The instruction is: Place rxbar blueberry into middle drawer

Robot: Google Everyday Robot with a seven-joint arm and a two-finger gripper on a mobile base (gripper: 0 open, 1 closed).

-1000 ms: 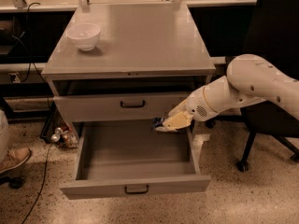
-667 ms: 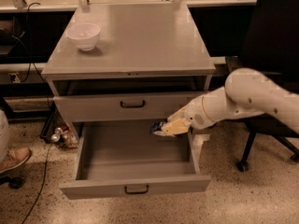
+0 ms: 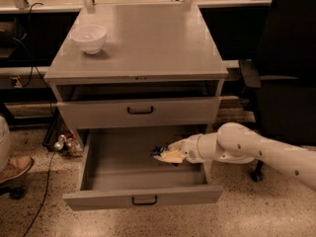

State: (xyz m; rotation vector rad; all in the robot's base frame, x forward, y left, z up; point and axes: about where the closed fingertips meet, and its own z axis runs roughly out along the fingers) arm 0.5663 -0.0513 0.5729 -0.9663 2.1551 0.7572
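The middle drawer [image 3: 143, 198] is pulled wide open at the bottom of the grey cabinet, its grey floor showing. My gripper [image 3: 167, 155] reaches in from the right on a white arm and sits low inside the drawer, right of its middle. It is shut on the rxbar blueberry [image 3: 158, 151], whose dark blue wrapper pokes out at the left of the pale fingertips [image 3: 172, 156]. I cannot tell whether the bar touches the drawer floor. The upper drawer [image 3: 139, 112] is closed.
A white bowl [image 3: 89, 37] stands at the back left of the cabinet top [image 3: 148, 38]. A black office chair [image 3: 284, 68] stands to the right. A shoe [image 3: 12, 169], cables and small cans [image 3: 65, 143] lie on the floor at the left.
The arm has swung down and left, carrying the bar from in front of the upper drawer down into the open middle drawer.
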